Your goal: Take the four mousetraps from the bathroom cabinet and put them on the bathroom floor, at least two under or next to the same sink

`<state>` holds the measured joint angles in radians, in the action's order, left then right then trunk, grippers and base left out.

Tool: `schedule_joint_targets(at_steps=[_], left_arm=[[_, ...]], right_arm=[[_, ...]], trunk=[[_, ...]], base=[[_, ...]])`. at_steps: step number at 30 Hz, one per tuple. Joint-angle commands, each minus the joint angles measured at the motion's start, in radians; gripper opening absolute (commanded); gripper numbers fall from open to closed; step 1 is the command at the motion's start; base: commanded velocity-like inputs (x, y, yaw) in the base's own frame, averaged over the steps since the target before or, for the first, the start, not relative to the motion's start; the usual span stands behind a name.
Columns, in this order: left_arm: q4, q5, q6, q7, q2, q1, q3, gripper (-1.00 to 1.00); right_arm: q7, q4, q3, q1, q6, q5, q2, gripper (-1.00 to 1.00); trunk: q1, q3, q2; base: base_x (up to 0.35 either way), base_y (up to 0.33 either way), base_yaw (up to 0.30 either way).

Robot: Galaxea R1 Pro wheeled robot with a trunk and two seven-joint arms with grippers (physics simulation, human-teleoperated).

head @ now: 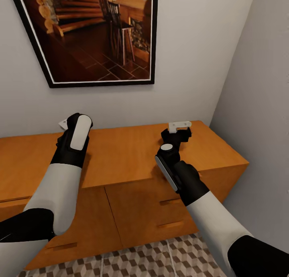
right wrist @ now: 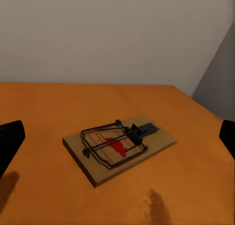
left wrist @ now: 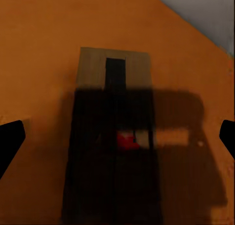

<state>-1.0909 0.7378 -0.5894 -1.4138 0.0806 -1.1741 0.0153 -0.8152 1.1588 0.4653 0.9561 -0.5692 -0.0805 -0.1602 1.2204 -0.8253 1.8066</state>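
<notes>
Both grippers are hanging open over the cabinet (head: 128,148) top, holding nothing. One mousetrap (right wrist: 119,145) is lying ahead of the right gripper (right wrist: 117,137), long axis slanting across its fingers; another trap (left wrist: 115,107) is lying under the left gripper (left wrist: 117,137).

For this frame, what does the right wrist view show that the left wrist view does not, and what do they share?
Right wrist view alone: a flat tan wooden mousetrap lying in full light, its dark wire spring bar and red printed figure plain to see, with the pale grey wall broad behind it.

Left wrist view alone: a tan mousetrap seen from close above, mostly under a heavy dark shadow, with only a red spot showing through.

Both: the flat orange-brown wooden cabinet top under the trap, and black fingertips at the picture's two side edges, set wide apart.
</notes>
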Motion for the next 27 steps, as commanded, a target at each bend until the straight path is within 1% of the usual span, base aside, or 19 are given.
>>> schedule_joint_targets(at_steps=[1, 9, 27], left_arm=[[-0.001, 0.003, -0.01, -0.005, 0.001, -0.001, 0.002, 1.0], [0.0, 0.003, -0.01, -0.005, 0.001, -0.001, 0.002, 1.0], [-0.001, 0.003, -0.01, -0.005, 0.001, -0.001, 0.002, 1.0]], right_arm=[[-0.009, 0.001, 0.003, 0.001, -0.005, -0.008, 0.001, 1.0], [-0.009, 0.001, 0.003, 0.001, -0.005, -0.008, 0.001, 1.0], [-0.007, 0.0, 0.003, 0.001, -0.004, -0.009, 0.001, 1.0]], trunk=[[0.0, -0.001, 0.0], [0.0, -0.001, 0.0], [0.0, -0.001, 0.0]], base=[[0.081, -0.169, 0.0], [0.034, -0.07, 0.0], [0.003, -0.006, 0.0]])
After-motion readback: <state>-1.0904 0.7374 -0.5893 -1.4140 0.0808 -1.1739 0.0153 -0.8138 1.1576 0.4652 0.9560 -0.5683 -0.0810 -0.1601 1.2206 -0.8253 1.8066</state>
